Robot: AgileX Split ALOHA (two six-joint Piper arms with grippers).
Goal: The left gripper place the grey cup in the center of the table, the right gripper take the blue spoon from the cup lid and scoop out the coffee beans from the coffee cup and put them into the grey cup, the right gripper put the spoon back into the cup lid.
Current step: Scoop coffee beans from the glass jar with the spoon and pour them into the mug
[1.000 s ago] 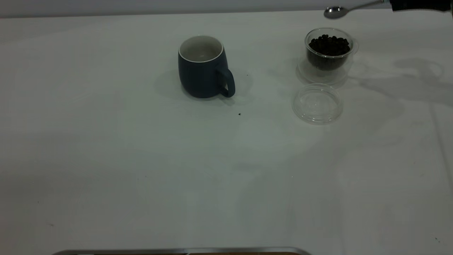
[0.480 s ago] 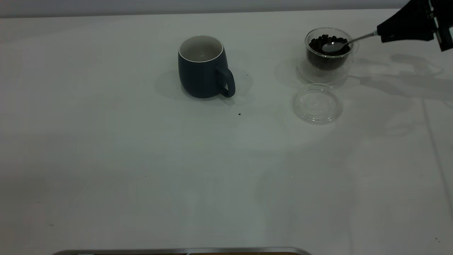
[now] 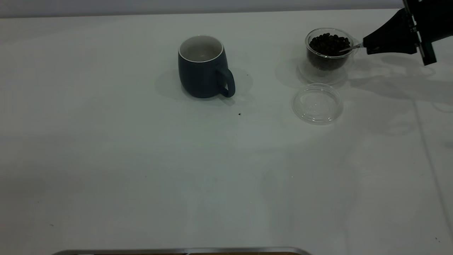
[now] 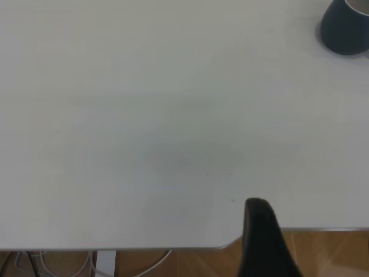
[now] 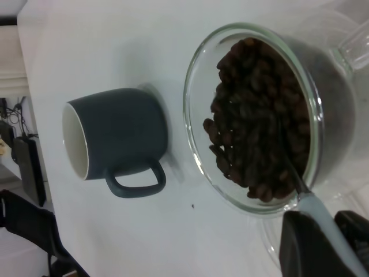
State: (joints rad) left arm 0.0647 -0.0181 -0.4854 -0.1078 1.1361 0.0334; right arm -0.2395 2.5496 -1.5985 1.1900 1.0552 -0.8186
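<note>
On the table (image 3: 141,159) we find the grey cup (image 3: 203,67) upright near centre; the cup lid (image 3: 317,103) lies just before the coffee cup (image 3: 328,49); the right gripper (image 3: 368,46) clamps the blue spoon (image 5: 323,222), bowl buried in the coffee beans (image 5: 259,121); the parked left gripper (image 4: 262,236) is spread.

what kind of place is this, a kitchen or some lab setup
Probably a lab test bench, not a kitchen: a bare white table, cables under its edge, and the right gripper dipping a blue spoon into the coffee cup.
</note>
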